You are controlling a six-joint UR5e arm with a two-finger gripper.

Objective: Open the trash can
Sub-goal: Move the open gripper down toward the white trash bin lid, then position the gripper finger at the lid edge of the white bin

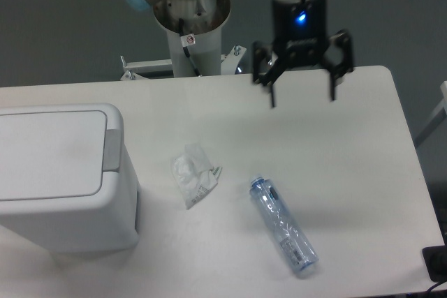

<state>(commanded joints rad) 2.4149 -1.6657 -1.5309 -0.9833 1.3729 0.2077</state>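
Camera view: trash can [59,172] at left table edge, lid flat, closed. Gripper [302,95] fingers spread, empty, well right of can, above table. Crumpled wrapper [193,174], bottle [283,225] lie right of can. Advice: press grey push tab [112,150] squarely.

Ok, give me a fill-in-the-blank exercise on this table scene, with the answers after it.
1. The trash can has its lid ____.
2. The gripper hangs over the table with its jaws ____.
3. The clear plastic bottle is lying on its ____.
4. The crumpled wrapper lies between the bottle and the ____.

Answers: closed; open; side; trash can
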